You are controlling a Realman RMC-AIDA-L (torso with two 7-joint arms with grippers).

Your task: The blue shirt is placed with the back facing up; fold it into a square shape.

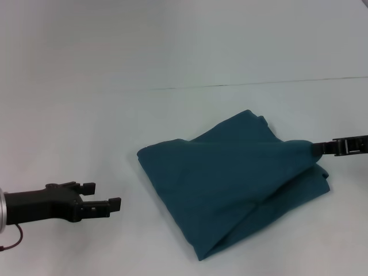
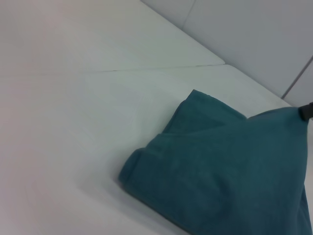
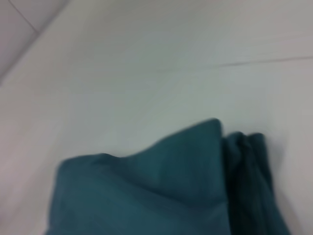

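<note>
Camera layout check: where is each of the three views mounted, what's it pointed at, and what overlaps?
Head: on the robot's head, looking forward and down at the table; shows the blue shirt, the left end effector open off to the side, and the right end effector pinching the shirt's edge.
Left wrist: on the left arm, facing the shirt; only the right end effector's tip shows.
Right wrist: on the right arm, close over the shirt; no robot parts visible.
Shared: shirt and table seam.
</note>
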